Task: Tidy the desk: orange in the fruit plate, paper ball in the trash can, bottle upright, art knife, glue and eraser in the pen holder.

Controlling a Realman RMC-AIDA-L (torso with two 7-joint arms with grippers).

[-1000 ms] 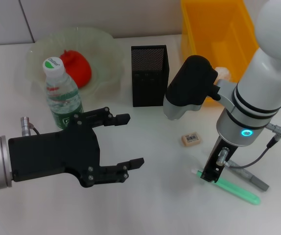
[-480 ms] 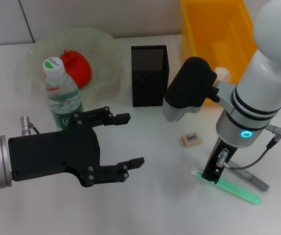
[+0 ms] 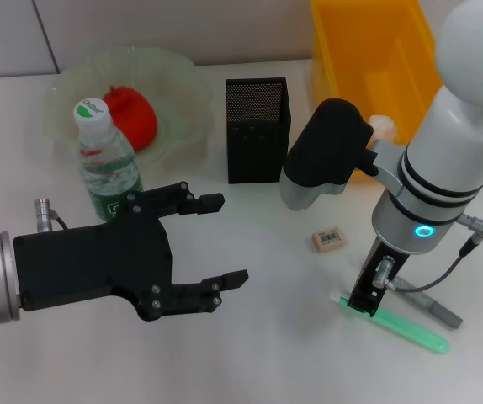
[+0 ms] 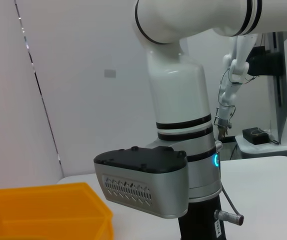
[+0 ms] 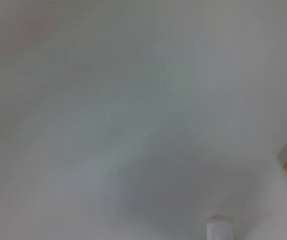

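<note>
The right gripper [image 3: 361, 301] is positioned over the green glue [image 3: 397, 328]; its jaw state cannot be determined. The left gripper [image 3: 216, 240] is held spread, empty, farther off

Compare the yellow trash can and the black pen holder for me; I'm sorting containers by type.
The trash can is bright yellow solid plastic; the pen holder is black mesh. The trash can is far wider, the pen holder narrow and tall for its width. Both stand upright, open-topped, side by side.
</note>
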